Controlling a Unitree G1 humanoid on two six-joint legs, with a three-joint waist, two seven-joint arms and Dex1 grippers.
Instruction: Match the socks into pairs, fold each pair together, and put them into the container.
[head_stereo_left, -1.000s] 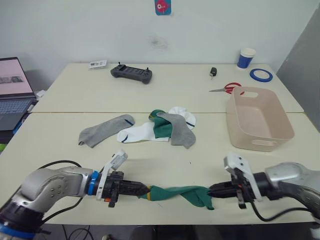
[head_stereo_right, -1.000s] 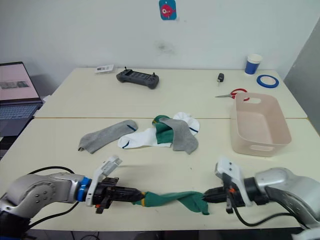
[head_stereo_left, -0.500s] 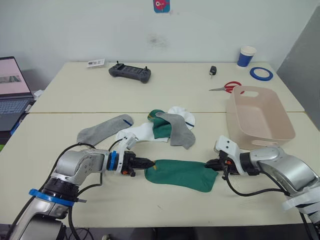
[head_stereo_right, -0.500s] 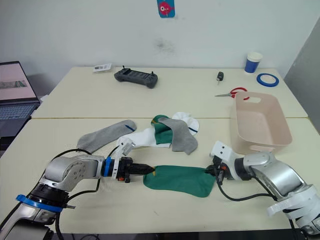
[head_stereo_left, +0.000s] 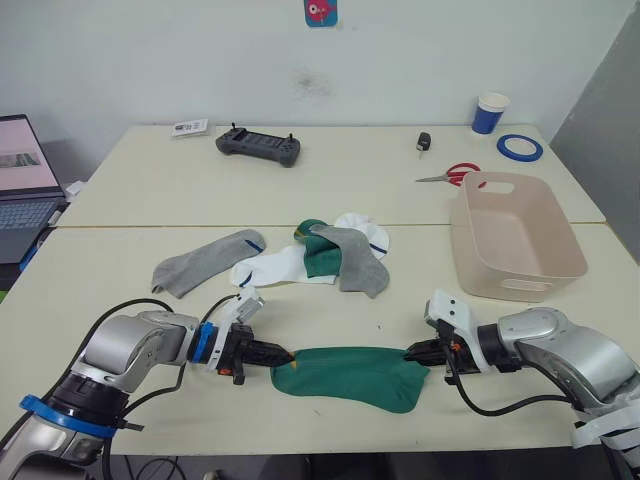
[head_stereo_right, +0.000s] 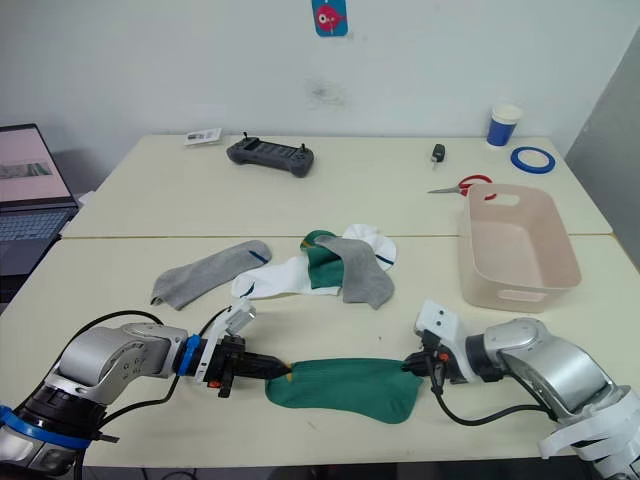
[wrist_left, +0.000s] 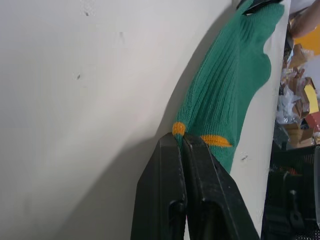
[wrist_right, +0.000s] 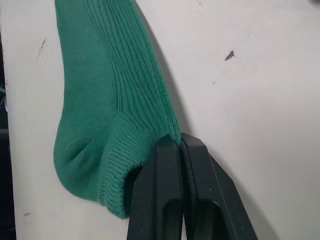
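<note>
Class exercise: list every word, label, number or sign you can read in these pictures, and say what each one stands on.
No text can be read.
Wall sticker: a pink figure on blue, no legible words.
White label on the far table: print too small.
Laptop screen: content blurred.
Blue-and-white paper cup: no legible print.

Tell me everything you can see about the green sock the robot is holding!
The dark green ribbed knit sock lies spread flat on the near part of the cream table. It looks soft and stretchy, with small orange marks at its toe end. The left gripper is pinched shut on that toe end, and the right gripper is pinched shut on the cuff end's edge. The sock stretches between them, apart from the sock pile behind it.
</note>
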